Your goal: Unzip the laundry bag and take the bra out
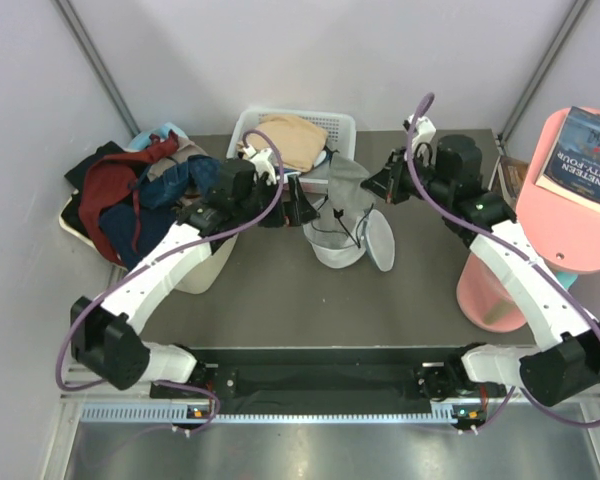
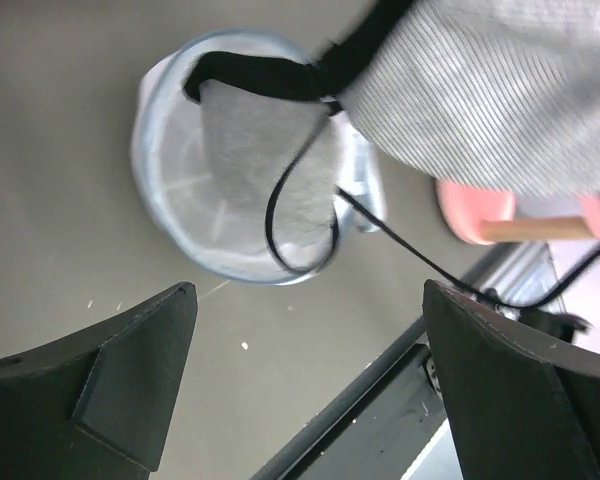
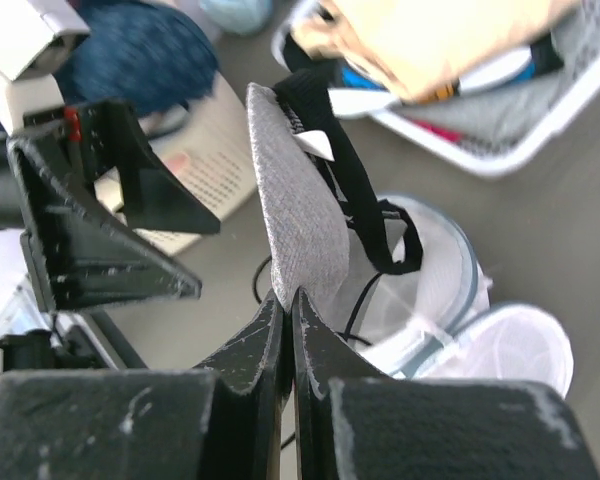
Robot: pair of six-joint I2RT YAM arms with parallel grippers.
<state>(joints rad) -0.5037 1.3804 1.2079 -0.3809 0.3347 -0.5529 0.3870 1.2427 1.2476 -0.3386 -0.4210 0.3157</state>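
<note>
The bra (image 3: 302, 215) hangs above the laundry bag (image 1: 336, 248) near the middle of the desk. It is clamped at its grey cloth by the right hand (image 3: 292, 300), whose 2 fingers are pressed together on the fabric. The left hand (image 2: 308, 300) is spread wide beside it and holds nothing. The bag stands unzipped, its round lid (image 1: 380, 245) folded out to the side. In the left wrist view the bra's lower end lies over the open mouth; whether it is inside or just above cannot be told. Handling: the bra is judged light, soft and limp — it drapes from 1 pinch point and is likely to swing. A grip on the ribbed cloth or the broad black band (image 3: 358, 195) should be firmer than one on the thin strap (image 2: 270, 210), which loops low and could snag the bag's rim. The mesh bag is also judged light — it may lift along with the garment. Writing: a book (image 1: 587, 160) on the pink stool (image 1: 495, 295) beside the right desk edge reads "NINETEEN EIGHTY-FOUR". A white tag (image 3: 315, 146) on the bra shows no legible text.
</note>
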